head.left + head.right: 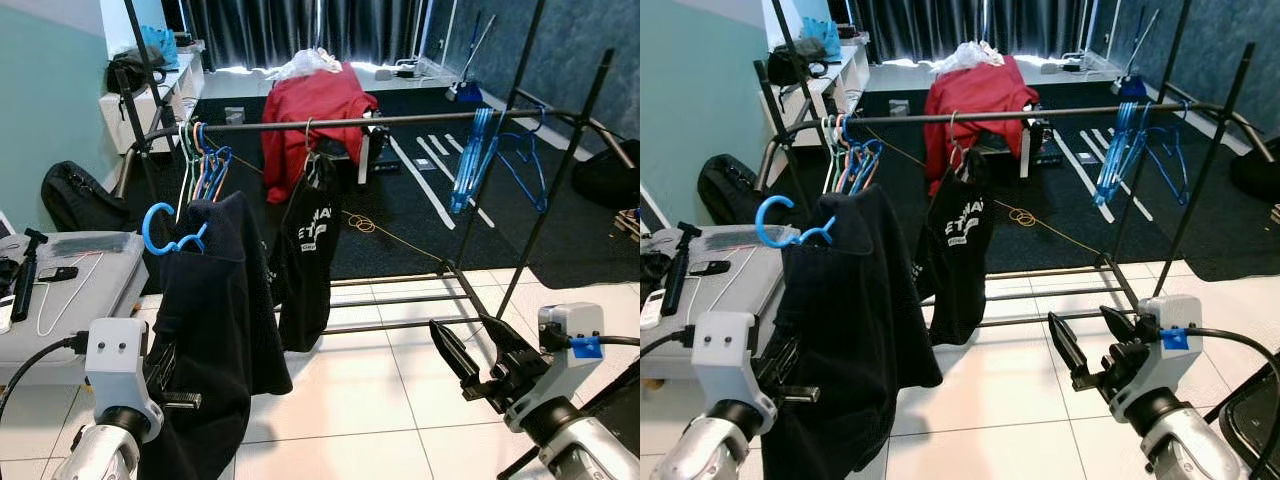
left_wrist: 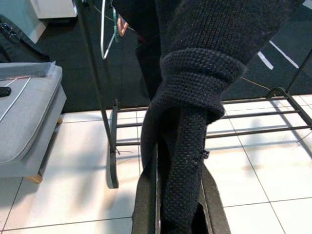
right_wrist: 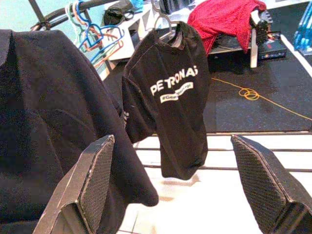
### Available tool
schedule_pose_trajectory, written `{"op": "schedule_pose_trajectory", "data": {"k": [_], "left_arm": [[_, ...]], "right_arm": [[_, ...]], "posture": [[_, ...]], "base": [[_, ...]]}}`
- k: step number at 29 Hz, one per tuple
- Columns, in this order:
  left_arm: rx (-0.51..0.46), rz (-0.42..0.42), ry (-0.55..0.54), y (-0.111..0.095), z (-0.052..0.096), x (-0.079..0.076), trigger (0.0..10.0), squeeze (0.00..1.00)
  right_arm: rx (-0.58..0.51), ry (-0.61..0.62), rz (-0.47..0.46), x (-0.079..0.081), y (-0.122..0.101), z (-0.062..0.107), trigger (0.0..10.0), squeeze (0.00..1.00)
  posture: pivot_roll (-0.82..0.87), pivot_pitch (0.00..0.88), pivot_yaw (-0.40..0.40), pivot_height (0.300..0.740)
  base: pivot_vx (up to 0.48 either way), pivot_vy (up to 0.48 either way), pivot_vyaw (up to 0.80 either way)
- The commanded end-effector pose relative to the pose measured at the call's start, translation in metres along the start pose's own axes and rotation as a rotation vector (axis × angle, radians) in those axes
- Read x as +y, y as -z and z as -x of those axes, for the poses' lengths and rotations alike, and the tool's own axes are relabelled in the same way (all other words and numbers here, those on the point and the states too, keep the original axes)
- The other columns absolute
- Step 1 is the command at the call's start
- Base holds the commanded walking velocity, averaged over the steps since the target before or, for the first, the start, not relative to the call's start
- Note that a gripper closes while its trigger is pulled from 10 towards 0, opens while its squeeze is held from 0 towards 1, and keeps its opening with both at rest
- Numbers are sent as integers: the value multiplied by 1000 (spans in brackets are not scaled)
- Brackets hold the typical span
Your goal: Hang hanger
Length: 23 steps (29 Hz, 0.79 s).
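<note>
A dark knit sweater [image 1: 215, 300] hangs on a blue hanger [image 1: 160, 228], held up in front of my left arm and well below the rack's black rail [image 1: 400, 121]. In the left wrist view my left gripper [image 2: 179, 161] is shut on a thick fold of the sweater. My right gripper [image 1: 460, 328] is open and holds nothing, low at the right near the rack's lower bars. A black printed T-shirt [image 1: 305, 250] hangs from the rail's middle. Several coloured hangers [image 1: 205, 160] cluster at the rail's left end, and blue ones [image 1: 480, 160] at its right.
A grey padded bench [image 1: 90, 280] with a white wire hanger stands at my left. The rack's lower bars [image 1: 400, 300] cross the white tiles ahead. Behind the rack are a red garment [image 1: 310, 110] on a stand and a black bag [image 1: 75, 195].
</note>
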<state>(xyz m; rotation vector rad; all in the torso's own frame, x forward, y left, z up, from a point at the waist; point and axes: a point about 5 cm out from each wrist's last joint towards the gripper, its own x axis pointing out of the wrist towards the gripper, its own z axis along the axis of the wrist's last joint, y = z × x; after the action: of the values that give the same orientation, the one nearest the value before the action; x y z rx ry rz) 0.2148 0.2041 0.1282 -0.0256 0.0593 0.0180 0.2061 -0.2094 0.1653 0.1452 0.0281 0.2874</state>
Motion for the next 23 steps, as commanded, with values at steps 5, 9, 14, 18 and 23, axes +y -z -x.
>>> {"op": "schedule_pose_trajectory", "data": {"k": [5,9,14,18,23], "left_arm": [[-26,12,-7,-5,-1,2,10000,0],[-34,16,-14,-5,-1,2,10000,0],[-33,8,-14,-6,-1,2,10000,0],[-33,10,-14,-6,-1,2,10000,0],[-32,9,-13,-6,-1,2,10000,0]], "right_arm": [[3,-15,-10,3,0,0,10000,0],[3,-14,-10,3,0,0,10000,0],[2,-14,-12,3,0,0,10000,0],[2,-14,-11,3,0,0,10000,0],[2,-15,-12,4,0,0,10000,0]], "posture": [[-105,0,27,740],[-105,0,27,740],[-103,1,26,740],[-103,2,26,740],[-102,2,26,740]], "base": [[231,0,0],[120,0,0],[0,0,0],[0,0,0],[0,0,0]]}}
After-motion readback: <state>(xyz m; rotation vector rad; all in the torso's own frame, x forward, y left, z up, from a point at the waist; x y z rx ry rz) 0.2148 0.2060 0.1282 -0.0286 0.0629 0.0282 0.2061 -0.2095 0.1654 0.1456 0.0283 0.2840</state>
